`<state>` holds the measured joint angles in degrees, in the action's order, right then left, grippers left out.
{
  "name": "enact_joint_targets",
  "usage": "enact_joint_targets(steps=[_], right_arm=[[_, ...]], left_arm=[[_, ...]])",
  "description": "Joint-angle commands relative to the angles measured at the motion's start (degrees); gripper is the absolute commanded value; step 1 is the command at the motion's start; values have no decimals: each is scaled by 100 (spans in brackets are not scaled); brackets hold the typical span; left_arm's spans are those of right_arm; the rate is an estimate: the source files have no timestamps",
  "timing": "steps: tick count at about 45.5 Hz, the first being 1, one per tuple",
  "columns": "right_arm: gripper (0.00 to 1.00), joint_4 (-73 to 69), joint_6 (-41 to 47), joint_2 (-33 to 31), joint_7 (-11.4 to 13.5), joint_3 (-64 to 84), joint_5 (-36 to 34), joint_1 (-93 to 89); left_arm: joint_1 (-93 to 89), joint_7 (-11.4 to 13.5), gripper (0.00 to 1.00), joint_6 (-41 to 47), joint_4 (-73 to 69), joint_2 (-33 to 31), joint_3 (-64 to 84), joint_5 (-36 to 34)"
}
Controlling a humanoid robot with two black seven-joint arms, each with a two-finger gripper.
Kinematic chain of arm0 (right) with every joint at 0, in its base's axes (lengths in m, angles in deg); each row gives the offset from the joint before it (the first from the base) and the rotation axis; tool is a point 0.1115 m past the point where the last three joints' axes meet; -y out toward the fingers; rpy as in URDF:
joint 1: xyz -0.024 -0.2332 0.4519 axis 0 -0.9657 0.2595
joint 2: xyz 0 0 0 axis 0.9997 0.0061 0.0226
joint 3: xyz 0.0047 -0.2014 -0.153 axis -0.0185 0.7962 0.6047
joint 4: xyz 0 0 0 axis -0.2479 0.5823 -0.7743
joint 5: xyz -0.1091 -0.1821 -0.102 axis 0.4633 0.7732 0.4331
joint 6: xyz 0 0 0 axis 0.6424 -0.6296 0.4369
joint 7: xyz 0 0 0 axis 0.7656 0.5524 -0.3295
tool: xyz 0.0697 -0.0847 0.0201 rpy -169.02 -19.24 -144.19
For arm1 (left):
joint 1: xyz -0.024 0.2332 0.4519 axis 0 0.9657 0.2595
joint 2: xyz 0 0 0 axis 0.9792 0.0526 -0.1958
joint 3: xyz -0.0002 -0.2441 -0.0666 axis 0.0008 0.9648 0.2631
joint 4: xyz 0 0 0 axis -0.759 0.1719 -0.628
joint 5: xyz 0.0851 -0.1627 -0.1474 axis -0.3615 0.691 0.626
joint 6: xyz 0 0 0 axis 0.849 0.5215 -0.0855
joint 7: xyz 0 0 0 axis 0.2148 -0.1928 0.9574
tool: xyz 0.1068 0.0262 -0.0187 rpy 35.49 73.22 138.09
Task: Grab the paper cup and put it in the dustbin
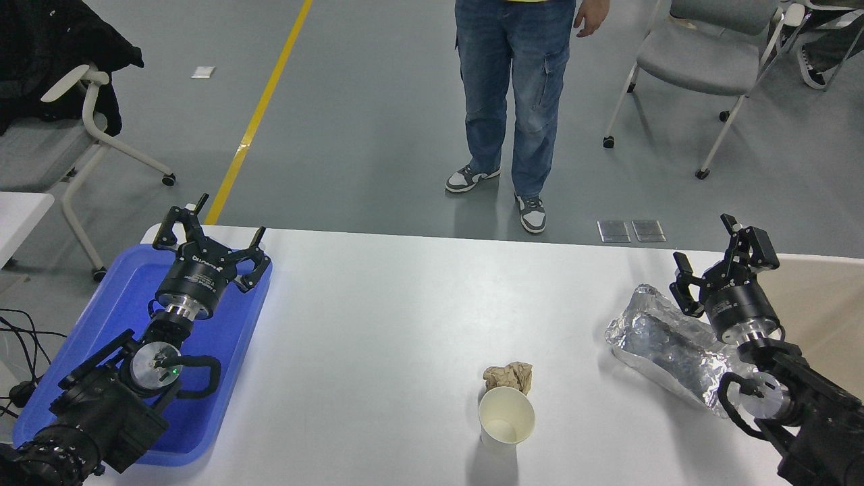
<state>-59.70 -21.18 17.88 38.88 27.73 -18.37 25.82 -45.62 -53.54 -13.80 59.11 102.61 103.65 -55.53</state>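
Reaching had not begun, by the look of it: the paper cup (pixel 506 417) stood upright and untouched near the desk's (pixel 378 304) near edge, a little right of its middle, mouth up, with a crumpled brown paper ball (pixel 508 376) just behind it, touching or nearly so. The dustbin (pixel 820 317) showed only as a beige surface past the desk's right edge, behind the right arm. So the step in hand was judged to be the approach to the cup.

The right pincer (pixel 709 260) hung near the right edge, over the far end of a crinkled foil container (pixel 665 344), its fingers spread wide and holding nothing; whether it brushed the foil could not be told. It was well apart from the cup. The next move would likely call for swinging toward the near edge, clearing the foil, and closing on the cup's wall without nudging the paper ball or crushing the thin rim.

The left pincer (pixel 209 243) sat parked over a blue tray (pixel 101 317) at the desk's left edge, also spread and empty.

A person (pixel 516 101) stood beyond the far edge.
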Motion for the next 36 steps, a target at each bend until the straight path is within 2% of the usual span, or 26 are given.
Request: enact_joint_targets(steps=[1, 36], right_arm=[[100, 7, 26, -1, 0, 25, -7, 9], [100, 51, 17, -1, 0, 16, -33, 18]], left_arm=[[0, 0, 100, -8, 0, 0, 0, 0], [0, 0, 100, 0, 0, 0, 0, 0]])
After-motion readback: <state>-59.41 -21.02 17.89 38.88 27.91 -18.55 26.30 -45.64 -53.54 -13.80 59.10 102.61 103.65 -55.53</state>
